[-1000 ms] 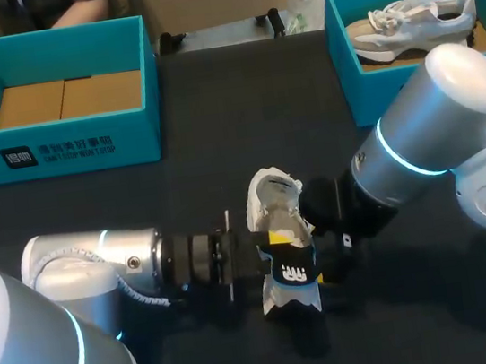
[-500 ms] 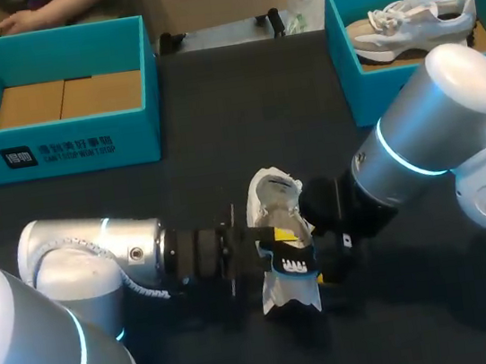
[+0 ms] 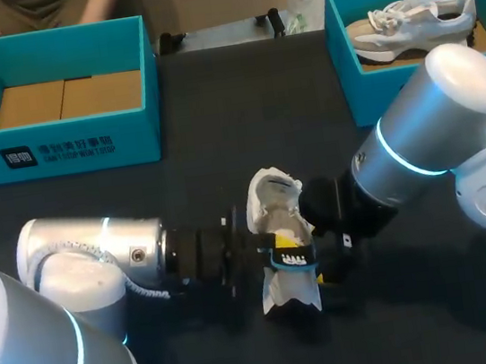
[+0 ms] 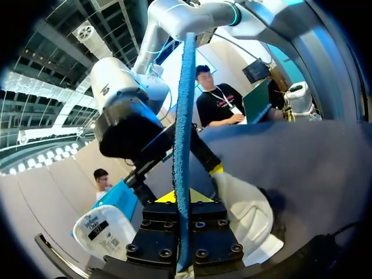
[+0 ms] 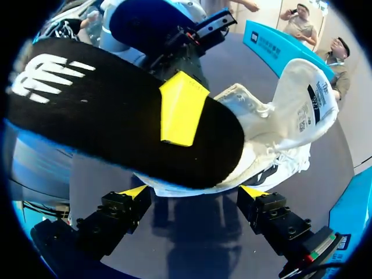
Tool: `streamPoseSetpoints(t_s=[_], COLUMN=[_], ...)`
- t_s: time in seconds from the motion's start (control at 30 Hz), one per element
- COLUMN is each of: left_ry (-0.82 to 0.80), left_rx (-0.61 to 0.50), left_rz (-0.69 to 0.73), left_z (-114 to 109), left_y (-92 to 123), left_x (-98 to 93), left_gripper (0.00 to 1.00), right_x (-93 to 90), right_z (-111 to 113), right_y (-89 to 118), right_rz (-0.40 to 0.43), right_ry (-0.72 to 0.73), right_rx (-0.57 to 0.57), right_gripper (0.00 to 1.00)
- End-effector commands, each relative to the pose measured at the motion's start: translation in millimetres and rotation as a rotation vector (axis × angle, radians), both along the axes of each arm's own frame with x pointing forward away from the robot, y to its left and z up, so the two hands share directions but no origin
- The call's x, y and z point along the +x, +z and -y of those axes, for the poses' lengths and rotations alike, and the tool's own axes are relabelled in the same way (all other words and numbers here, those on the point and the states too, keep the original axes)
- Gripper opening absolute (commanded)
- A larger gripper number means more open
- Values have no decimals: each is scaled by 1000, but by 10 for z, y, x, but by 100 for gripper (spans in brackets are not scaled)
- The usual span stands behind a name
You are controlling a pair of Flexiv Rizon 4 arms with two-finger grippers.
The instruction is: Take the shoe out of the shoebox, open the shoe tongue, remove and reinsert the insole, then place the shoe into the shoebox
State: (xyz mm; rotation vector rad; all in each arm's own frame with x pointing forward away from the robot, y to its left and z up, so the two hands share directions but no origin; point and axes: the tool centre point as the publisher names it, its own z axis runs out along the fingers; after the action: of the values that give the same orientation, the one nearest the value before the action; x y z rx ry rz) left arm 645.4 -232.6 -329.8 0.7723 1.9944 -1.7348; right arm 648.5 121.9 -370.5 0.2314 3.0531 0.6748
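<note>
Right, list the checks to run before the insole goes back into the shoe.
1. Left gripper clamped on the insole: ok.
2. Right gripper holding the shoe from both sides: ok.
3. Tongue pulled back, opening exposed: ok.
4. Insole's end lined up with the opening: cannot tell, the insole hides it.
5. Left shoebox empty for the shoe: ok.

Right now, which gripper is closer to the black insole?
Left. The left gripper is shut on the insole, pinching its edge. The right gripper holds the shoe, with the insole just ahead of it.
</note>
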Motion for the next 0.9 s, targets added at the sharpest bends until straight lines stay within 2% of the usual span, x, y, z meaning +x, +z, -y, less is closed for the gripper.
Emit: streamPoseSetpoints(t_s=[0.03,0.33,0.6,0.63,0.67,0.9], left_ry=[23,69,75,76,76,59], left_rx=[-22,3,10,4,3,-33], left_rz=[12,11,4,2,2,29], left_z=[31,58,14,3,-10,-41], left_y=[-107,-250,-183,-166,-143,65], left_x=[54,203,185,176,165,82], left_gripper=[0,0,0,15,26,37], right_x=[-9,-9,-9,-9,-9,-9], right_z=[-9,-9,-9,-9,-9,-9], right_y=[-5,-5,-5,-5,-5,-5], right_rz=[1,1,1,1,1,1], right_ry=[-1,-1,-1,-1,-1,-1], right_rx=[-1,-1,-1,-1,-1,-1], right_gripper=[100,100,100,100,100,100])
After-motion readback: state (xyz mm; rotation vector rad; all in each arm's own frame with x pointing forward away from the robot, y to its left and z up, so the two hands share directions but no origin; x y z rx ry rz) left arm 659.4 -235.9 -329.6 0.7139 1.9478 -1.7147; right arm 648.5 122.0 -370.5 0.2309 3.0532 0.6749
